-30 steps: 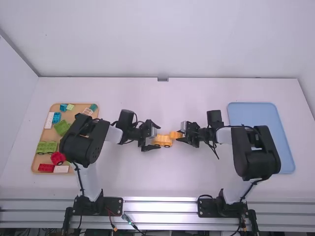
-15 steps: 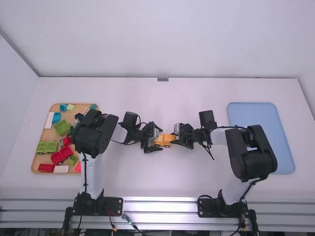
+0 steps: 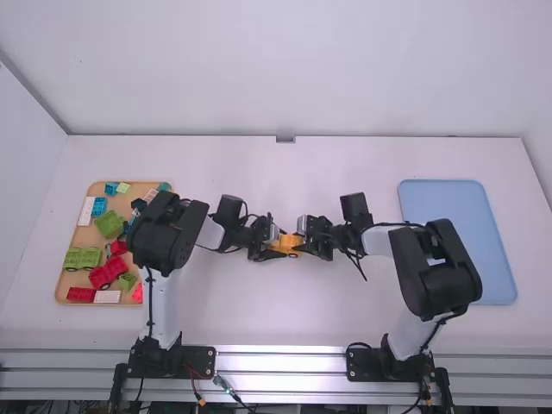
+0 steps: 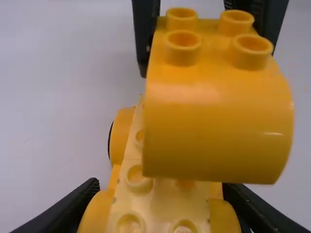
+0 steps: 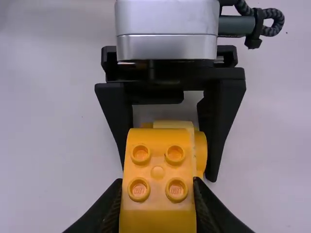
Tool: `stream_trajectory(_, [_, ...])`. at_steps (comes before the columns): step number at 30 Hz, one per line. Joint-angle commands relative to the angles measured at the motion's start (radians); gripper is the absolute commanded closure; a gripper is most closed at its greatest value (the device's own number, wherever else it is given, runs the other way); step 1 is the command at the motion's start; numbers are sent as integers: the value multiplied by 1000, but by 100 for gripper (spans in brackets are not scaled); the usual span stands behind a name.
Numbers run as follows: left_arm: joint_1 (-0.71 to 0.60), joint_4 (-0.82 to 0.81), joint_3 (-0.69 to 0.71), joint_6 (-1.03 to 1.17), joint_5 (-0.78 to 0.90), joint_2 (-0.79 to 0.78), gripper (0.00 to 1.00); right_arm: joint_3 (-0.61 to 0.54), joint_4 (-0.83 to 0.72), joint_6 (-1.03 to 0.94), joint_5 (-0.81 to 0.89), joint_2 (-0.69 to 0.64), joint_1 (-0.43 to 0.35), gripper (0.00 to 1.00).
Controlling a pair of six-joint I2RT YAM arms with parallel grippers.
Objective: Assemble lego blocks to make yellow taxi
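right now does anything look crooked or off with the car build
Yes: the curved orange block in the right gripper is off-center over the wheeled base; one wheel juts past its side, so it looks askew.

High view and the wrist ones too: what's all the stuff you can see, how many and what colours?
Table: 1, white, under everything
Tan tray: 1, left side
Blocks: several (left arm may hide some), green, red, blue, white, pink, teal, in tan tray
Blue tray: 1, right side
Car base: 1, yellow, in left gripper
Round block: 1, yellow, in right gripper, above car base
Rail: silver, near edge
Arms: 2, white and black, left and right
Grippers: 2, black, mid-table
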Motion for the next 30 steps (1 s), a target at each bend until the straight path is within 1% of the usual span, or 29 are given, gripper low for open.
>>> stream_trajectory(1, [-10,1,8,6,30,11,40,18,26,30,-3,20,1,75])
stream_trajectory(4, [-9,-1,6,6,29,11,42,26,96,97,-3,69,3,74])
stream_trajectory(8, [-9,-1,6,6,29,11,41,50,84,100,-14,105,3,72])
stream_trajectory(14, [-9,2,7,-9,26,11,41,56,78,80,-1,105,24,72])
stream_trajectory(30, [-10,-8,28,-27,30,11,41,55,41,80,15,108,34,76])
